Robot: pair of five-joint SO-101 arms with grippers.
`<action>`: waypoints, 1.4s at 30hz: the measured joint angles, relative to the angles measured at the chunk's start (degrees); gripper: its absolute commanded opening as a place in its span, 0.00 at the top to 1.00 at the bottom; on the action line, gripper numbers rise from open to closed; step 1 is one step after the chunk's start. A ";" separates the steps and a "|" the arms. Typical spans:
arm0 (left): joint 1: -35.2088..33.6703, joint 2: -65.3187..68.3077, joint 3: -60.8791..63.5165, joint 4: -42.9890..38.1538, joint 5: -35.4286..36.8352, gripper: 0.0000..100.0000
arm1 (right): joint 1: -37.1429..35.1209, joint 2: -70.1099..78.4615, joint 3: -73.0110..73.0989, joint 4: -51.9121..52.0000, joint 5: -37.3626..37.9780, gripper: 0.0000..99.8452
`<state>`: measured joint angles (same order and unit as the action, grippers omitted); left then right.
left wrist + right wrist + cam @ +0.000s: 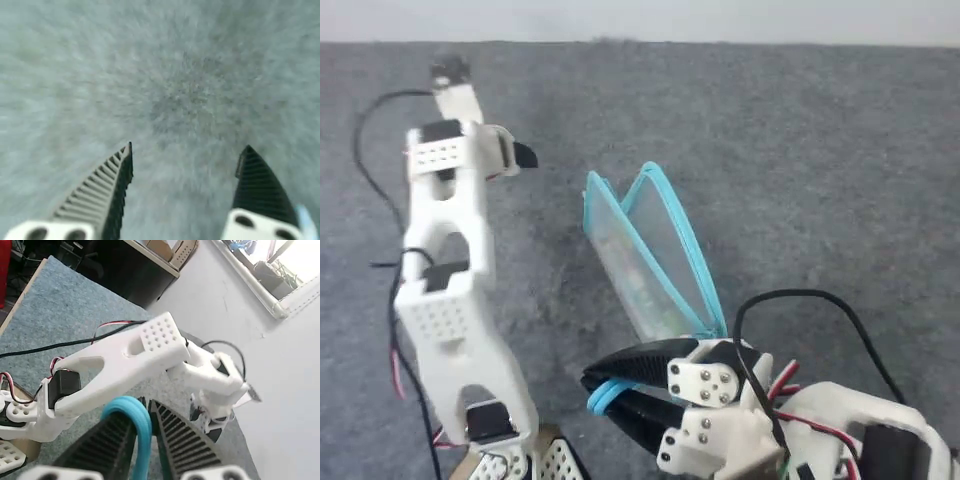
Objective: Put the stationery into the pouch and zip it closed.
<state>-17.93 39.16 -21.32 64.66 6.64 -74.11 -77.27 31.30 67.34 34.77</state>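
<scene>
Firmly, the right gripper (598,387) is clamped on the blue loop (131,409) of the clear pouch (650,250); the left gripper (187,152) hangs wide open above the grey mat (165,75), touching nothing

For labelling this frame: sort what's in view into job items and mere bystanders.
Job:
- pouch, top splayed open
- what looks like stationery inside it
- blue loop, clamped in the right end effector
- left end effector, open over the mat

Lying about:
- grey mat
- arm cables
- boxes beyond the table
</scene>
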 measured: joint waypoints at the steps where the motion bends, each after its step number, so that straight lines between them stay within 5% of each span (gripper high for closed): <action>1: 0.62 2.11 -2.11 -0.35 0.44 0.84 | 0.00 0.18 0.00 0.00 0.00 0.99; 5: 3.43 8.18 -12.84 -1.14 1.14 1.00 | 0.00 0.26 0.00 0.00 0.00 0.99; 10: 7.30 15.82 -25.58 1.76 1.41 0.99 | 0.00 0.26 0.00 0.00 0.00 0.99; 26: 16.70 36.84 -57.85 31.47 0.18 0.99 | 0.00 0.26 0.00 0.00 0.00 0.99; 37: 18.20 38.15 -59.78 33.41 -0.97 0.99 | 0.00 0.26 0.00 0.00 0.00 0.99; 42: 19.08 33.32 -50.81 33.41 -0.97 0.99 | 0.00 0.26 0.88 0.00 0.00 0.99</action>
<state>1.14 72.48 -72.13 98.07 5.67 -74.11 -77.01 32.18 67.34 34.77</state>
